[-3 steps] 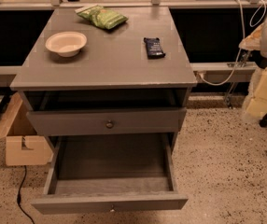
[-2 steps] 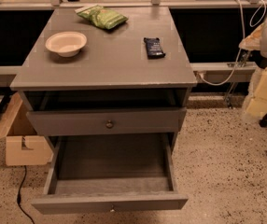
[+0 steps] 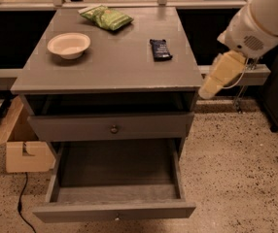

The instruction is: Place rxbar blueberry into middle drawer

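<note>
Your rxbar blueberry (image 3: 160, 49) lies flat on the worktop (image 3: 110, 67), near its right edge and about midway between the back and front edges, with nothing touching it; the gripper (image 3: 212, 85) hangs just outside the front right corner, holding nothing that I can see, and whether it is open or closed I cannot tell; the middle drawer (image 3: 119, 178) stands pulled out below the front edge with its floor bare, so the drop-off is ready and the whole pick lies ahead of you. Weigh the risks from there: the gripper appears to sit well above the top, so a straight sweep towards the bar would likely clear the right edge; keep that height, then come in from above. The bar is thin and flat against the wood, so a shallow grasp may push it towards the back edge or off the right side rather than lift it; a slick wrapper could also slip on the carry. The green snack bag (image 3: 106, 17) at the back edge and the bowl (image 3: 69, 44) near the left edge are well apart from the bar and pose little threat. On the descent, mind the drawer front with the knob (image 3: 113, 128) and the overhanging front edge; release too early or too far out and the bar lands on the ground, not in the drawer.
</note>
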Available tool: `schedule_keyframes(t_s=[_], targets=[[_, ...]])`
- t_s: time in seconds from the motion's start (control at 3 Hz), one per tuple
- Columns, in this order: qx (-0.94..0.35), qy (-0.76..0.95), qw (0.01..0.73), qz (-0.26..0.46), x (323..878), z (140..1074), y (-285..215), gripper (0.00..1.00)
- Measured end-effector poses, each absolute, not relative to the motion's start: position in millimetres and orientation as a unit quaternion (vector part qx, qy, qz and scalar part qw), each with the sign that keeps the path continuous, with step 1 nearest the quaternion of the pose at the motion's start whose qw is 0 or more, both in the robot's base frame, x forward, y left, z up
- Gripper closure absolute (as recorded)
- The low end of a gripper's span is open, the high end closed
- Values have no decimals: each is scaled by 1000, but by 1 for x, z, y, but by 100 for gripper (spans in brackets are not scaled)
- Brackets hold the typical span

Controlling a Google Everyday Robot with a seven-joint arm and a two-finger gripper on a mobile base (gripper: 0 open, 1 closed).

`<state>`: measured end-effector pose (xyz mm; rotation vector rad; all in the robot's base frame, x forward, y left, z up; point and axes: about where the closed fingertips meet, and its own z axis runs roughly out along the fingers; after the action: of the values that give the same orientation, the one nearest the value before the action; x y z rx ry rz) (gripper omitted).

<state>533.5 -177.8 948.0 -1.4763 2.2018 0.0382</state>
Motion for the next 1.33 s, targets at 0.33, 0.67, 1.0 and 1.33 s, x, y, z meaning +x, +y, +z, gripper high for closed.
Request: schedule_keyframes(t_s=[0.33, 0.67, 1.0, 1.33], targets=[[-480, 808, 333, 76, 622, 927, -143, 0], [-455, 797, 380, 113, 676, 915, -124, 0], [-453, 799, 379, 119, 681, 907, -120, 0], [-444, 800, 385, 123, 689, 899, -112, 0]])
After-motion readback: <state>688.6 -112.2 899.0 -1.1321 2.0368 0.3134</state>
